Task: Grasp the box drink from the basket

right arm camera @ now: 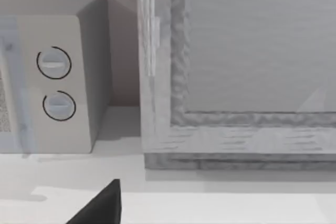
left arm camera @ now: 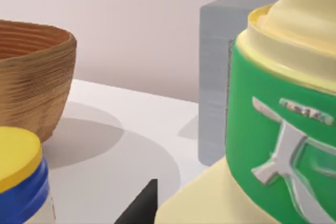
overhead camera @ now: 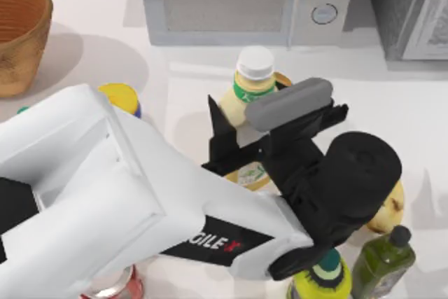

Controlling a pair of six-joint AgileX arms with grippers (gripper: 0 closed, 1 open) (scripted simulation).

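The box drink point(overhead camera: 250, 89), pale cream with a white cap and a green band, stands out on the table and not in the basket point(overhead camera: 17, 33). That brown woven basket sits at the far left corner. My left gripper point(overhead camera: 238, 122) is open around the drink's body, below the band. In the left wrist view the drink point(left arm camera: 273, 129) looms close, and one black finger point(left arm camera: 142, 205) lies against its cream side. The other finger is hidden behind the drink. The basket point(left arm camera: 31, 87) is well off beyond it. A black part of my right gripper point(right arm camera: 102, 205) faces the microwave and a grey cabinet.
A microwave point(overhead camera: 231, 1) and a grey cabinet point(overhead camera: 413, 5) line the back. A white jar with a yellow lid point(overhead camera: 120, 97) stands left of the drink, and a yellow can point(overhead camera: 252, 176) sits under the gripper. Bottles point(overhead camera: 383, 260) and a red can point(overhead camera: 115, 286) crowd the front.
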